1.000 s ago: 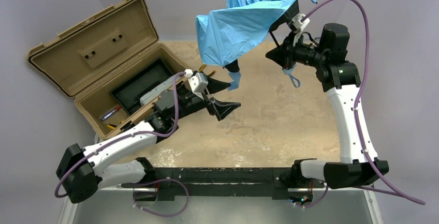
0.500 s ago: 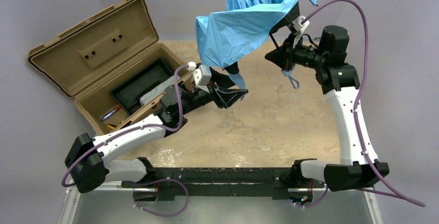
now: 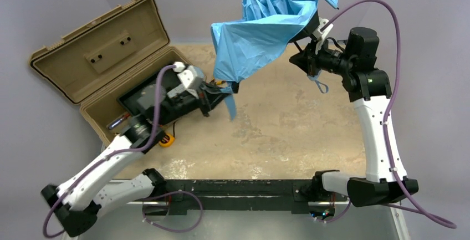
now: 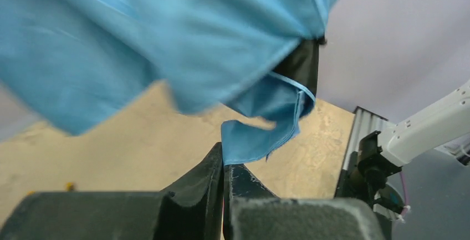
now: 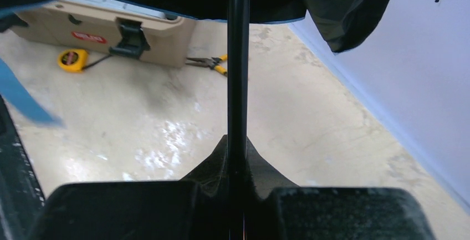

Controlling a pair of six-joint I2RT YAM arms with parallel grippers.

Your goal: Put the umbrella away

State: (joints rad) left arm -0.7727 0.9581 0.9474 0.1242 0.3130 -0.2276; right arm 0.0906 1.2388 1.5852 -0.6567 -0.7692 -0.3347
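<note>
**Item:** umbrella (image 3: 266, 24).

**Location:** we find it aloft over the far middle of the worktop (image 3: 288, 134), clear of the surface. The canopy is half collapsed and hangs in loose sky-blue folds.

**Right jaws:** closed on the thin black shaft (image 5: 238, 57), which runs straight up between them. We judge this hold keeps the frame steady while the cloth is gathered.

**Left jaws:** closed, with the end of a blue fabric strap (image 4: 260, 134) pinched at their tips beneath the canopy's lower edge. We take it the strap is held to draw the folds in for wrapping.

**Also listed:**
- Tan tool case (image 3: 105, 57) at the left, lid open, a likely destination.
- Yellow tape measure (image 3: 166, 139) and pliers (image 5: 208, 62) on the worktop beside the case.

**Status:** we judge the umbrella not yet bundled.
</note>
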